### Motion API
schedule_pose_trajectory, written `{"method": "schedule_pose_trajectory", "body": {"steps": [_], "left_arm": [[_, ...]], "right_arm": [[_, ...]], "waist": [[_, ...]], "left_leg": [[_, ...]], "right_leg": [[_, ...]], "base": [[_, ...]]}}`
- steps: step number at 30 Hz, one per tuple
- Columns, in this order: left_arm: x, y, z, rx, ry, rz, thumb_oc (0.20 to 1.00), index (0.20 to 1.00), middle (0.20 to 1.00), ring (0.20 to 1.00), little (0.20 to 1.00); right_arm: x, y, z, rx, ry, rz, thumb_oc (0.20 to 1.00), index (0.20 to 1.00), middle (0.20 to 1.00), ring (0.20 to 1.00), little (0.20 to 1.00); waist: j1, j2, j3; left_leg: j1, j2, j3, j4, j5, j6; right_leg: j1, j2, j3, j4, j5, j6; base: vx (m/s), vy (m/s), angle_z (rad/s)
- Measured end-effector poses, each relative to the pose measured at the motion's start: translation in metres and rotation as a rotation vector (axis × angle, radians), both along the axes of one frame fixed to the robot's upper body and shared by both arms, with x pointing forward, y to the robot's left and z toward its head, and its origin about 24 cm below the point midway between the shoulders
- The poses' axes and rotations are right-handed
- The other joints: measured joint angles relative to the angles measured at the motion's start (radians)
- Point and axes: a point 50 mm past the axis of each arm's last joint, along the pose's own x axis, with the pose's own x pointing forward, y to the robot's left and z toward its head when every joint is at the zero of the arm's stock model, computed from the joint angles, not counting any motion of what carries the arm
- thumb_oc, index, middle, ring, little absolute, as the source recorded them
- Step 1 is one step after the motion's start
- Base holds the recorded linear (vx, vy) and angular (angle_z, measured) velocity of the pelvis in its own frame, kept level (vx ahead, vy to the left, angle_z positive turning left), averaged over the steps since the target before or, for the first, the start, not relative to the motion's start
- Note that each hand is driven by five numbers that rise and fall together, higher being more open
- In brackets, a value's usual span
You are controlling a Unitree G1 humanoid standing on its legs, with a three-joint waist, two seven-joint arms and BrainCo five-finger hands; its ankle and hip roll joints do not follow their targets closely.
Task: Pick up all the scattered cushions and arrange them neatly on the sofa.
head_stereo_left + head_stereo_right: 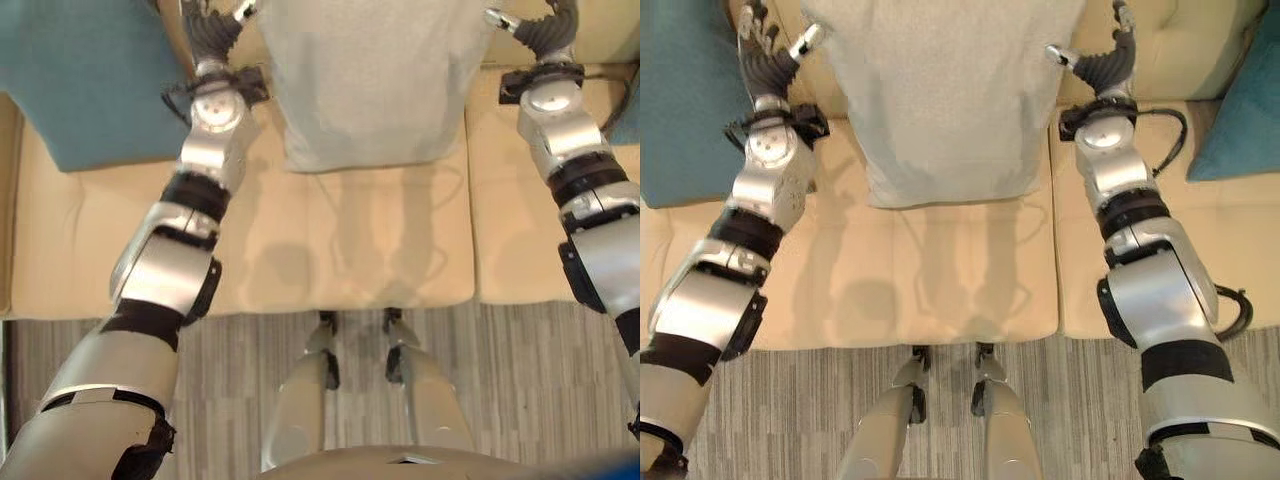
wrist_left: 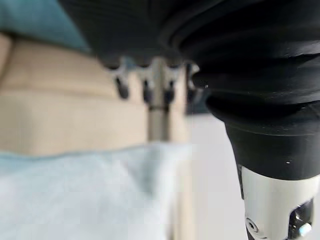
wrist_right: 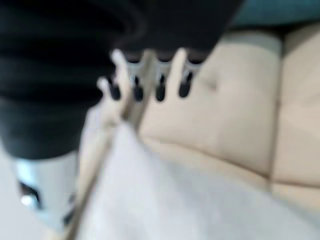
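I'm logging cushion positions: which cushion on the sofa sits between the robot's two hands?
The light grey cushion, leaning on the middle seat between the left hand and right hand. The two teal cushions sit out to the sides.

Sofa seat (image 1: 940,290) bare before grey cushion (image 1: 940,90).

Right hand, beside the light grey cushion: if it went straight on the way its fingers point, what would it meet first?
Probably the beige sofa backrest: the right hand points at it past the light grey fabric cushion; depth unclear.

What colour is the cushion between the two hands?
Light grey cushion, plain; clearest in the right eye view.
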Motion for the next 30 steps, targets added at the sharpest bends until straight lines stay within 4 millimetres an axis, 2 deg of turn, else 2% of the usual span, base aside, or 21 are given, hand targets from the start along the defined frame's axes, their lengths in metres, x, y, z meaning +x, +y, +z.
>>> {"method": "schedule_pose_trajectory", "body": {"steps": [2,3,4,5,7,8,9,11,12,15,17,19,20,22,25,26,30], "left_arm": [[-0.007,0.0,-0.017,0.009,0.008,-0.028,1.0,1.0,1.0,1.0,1.0],[-0.009,0.001,-0.022,0.011,0.011,-0.034,1.0,1.0,1.0,1.0,1.0],[-0.022,0.006,-0.032,0.023,-0.007,-0.058,1.0,1.0,1.0,1.0,1.0],[-0.037,0.009,-0.049,0.047,-0.015,-0.081,1.0,1.0,1.0,1.0,1.0],[-0.04,0.011,-0.063,0.043,0.019,-0.083,1.0,1.0,1.0,1.0,1.0],[-0.048,0.01,-0.068,0.024,0.006,-0.099,1.0,1.0,1.0,1.0,1.0],[-0.062,0.015,-0.087,0.044,0.033,-0.104,1.0,1.0,1.0,1.0,1.0],[-0.076,0.018,-0.109,0.023,0.079,-0.124,1.0,1.0,1.0,1.0,1.0],[-0.085,0.02,-0.129,0.026,0.133,-0.133,1.0,1.0,1.0,1.0,1.0],[-0.11,0.031,-0.174,0.055,0.283,-0.158,1.0,1.0,1.0,1.0,1.0],[-0.131,0.04,-0.206,0.05,0.408,-0.159,1.0,1.0,1.0,1.0,1.0],[-0.151,0.045,-0.235,0.047,0.522,-0.164,1.0,1.0,1.0,1.0,1.0],[-0.168,0.049,-0.261,0.054,0.641,-0.161,1.0,1.0,1.0,1.0,1.0],[-0.181,0.05,-0.289,0.037,0.754,-0.151,1.0,1.0,1.0,1.0,1.0],[-0.219,0.057,-0.34,0.109,1.039,-0.144,1.0,1.0,1.0,1.0,1.0],[-0.234,0.059,-0.357,0.112,1.146,-0.136,1.0,1.0,1.0,1.0,1.0],[-0.322,0.053,-0.415,-0.004,1.581,-0.059,1.0,1.0,1.0,1.0,1.0]], "right_arm": [[-0.008,-0.019,-0.013,0.003,0.003,-0.02,1.0,1.0,1.0,1.0,1.0],[-0.01,-0.022,-0.017,0.008,0.004,-0.017,1.0,1.0,1.0,1.0,1.0],[-0.019,-0.026,-0.027,0.011,-0.011,0.018,1.0,1.0,1.0,1.0,1.0],[-0.032,-0.034,-0.05,0.005,-0.001,0.042,1.0,1.0,1.0,1.0,1.0],[-0.038,-0.046,-0.075,0.019,0.074,0.009,1.0,1.0,1.0,1.0,1.0],[-0.048,-0.048,-0.083,0.03,0.063,0.034,1.0,1.0,1.0,1.0,1.0],[-0.062,-0.051,-0.113,0.019,0.12,0.06,1.0,1.0,1.0,1.0,1.0],[-0.078,-0.052,-0.143,0.033,0.191,0.076,1.0,1.0,1.0,1.0,1.0],[-0.09,-0.054,-0.167,0.034,0.266,0.087,1.0,1.0,1.0,1.0,1.0],[-0.123,-0.062,-0.219,0.042,0.461,0.117,1.0,1.0,1.0,1.0,1.0],[-0.146,-0.067,-0.257,0.118,0.581,0.09,1.0,1.0,1.0,1.0,1.0],[-0.166,-0.071,-0.281,0.132,0.681,0.073,1.0,1.0,1.0,1.0,1.0],[-0.179,-0.073,-0.298,0.152,0.745,0.057,1.0,1.0,1.0,1.0,1.0],[-0.193,-0.072,-0.32,0.151,0.842,0.04,1.0,1.0,1.0,1.0,1.0],[-0.231,-0.062,-0.362,0.187,1.039,0.03,1.0,1.0,1.0,1.0,1.0],[-0.245,-0.057,-0.376,0.201,1.123,0.029,1.0,1.0,1.0,1.0,1.0],[-0.305,-0.038,-0.417,0.305,1.365,0.001,1.0,1.0,1.0,1.0,1.0]], "waist": [[-0.001,-0.002,-0.002],[-0.002,-0.002,-0.002],[-0.005,-0.002,-0.002],[-0.006,-0.002,-0.002],[-0.007,-0.002,-0.003],[-0.006,-0.002,-0.006],[-0.009,-0.002,-0.006],[-0.009,-0.003,-0.011],[-0.011,-0.003,-0.014],[-0.011,-0.007,-0.047],[-0.016,-0.018,-0.063],[-0.009,-0.018,-0.09],[-0.012,-0.016,-0.11],[-0.01,-0.016,-0.127],[-0.008,-0.021,-0.17],[-0.007,-0.02,-0.178],[-0.008,-0.011,-0.216]], "left_leg": [[0.04,0.0,-0.004,-0.01,0.0,-0.001],[0.048,0.0,-0.005,-0.012,-0.001,-0.001],[0.075,-0.001,-0.002,-0.025,-0.001,-0.001],[0.111,-0.001,0.001,-0.036,-0.002,-0.002],[0.133,-0.001,0.001,-0.04,-0.004,-0.005],[0.14,-0.001,-0.001,-0.041,-0.009,-0.012],[0.166,-0.001,-0.002,-0.044,-0.01,-0.013],[0.199,0.0,-0.003,-0.045,-0.018,-0.022],[0.222,0.001,-0.006,-0.045,-0.024,-0.028],[0.253,0.005,-0.015,-0.045,-0.039,-0.028],[0.291,0.008,-0.02,-0.045,-0.048,-0.031],[0.308,0.009,-0.018,-0.045,-0.057,-0.033],[0.316,0.01,-0.017,-0.045,-0.059,-0.033],[0.344,0.01,-0.015,-0.045,-0.065,-0.033],[0.378,0.012,-0.013,-0.045,-0.078,-0.032],[0.391,0.012,-0.011,-0.045,-0.084,-0.03],[0.435,0.013,-0.001,-0.045,-0.1,-0.03]], "right_leg": [[0.04,0.001,-0.003,-0.005,-0.008,0.005],[0.049,0.001,-0.003,-0.008,-0.008,0.003],[0.068,0.003,-0.002,-0.011,-0.009,0.003],[0.103,0.003,-0.002,-0.018,-0.014,-0.003],[0.127,0.004,-0.003,-0.026,-0.02,0.005],[0.136,0.005,-0.003,-0.029,-0.022,0.006],[0.164,0.006,-0.005,-0.036,-0.021,0.003],[0.201,0.007,-0.006,-0.045,-0.025,0.001],[0.232,0.008,-0.01,-0.057,-0.026,0.0],[0.287,0.015,-0.027,-0.101,-0.028,0.003],[0.341,0.021,-0.029,-0.131,-0.025,-0.001],[0.359,0.023,-0.029,-0.134,-0.032,0.0],[0.366,0.023,-0.029,-0.134,-0.033,0.0],[0.393,0.023,-0.028,-0.134,-0.039,0.004],[0.421,0.025,-0.028,-0.137,-0.054,0.001],[0.435,0.025,-0.027,-0.137,-0.056,-0.001],[0.474,0.026,-0.019,-0.139,-0.067,-0.002]], "base": [[0.02,0.006,0.07],[0.0,0.0,0.0],[0.03,0.012,-0.06],[0.04,0.003,-0.07],[0.04,-0.008,0.0],[0.04,-0.019,0.03],[0.06,-0.031,0.01],[0.04,-0.031,0.02],[0.01,-0.029,0.09],[0.04,-0.044,0.08],[0.04,-0.026,0.08],[0.03,-0.018,-0.02],[0.03,-0.03,-0.03],[0.01,-0.016,0.0],[0.02,-0.026,-0.01],[0.04,-0.049,-0.03],[0.01,-0.051,-0.07]]}}
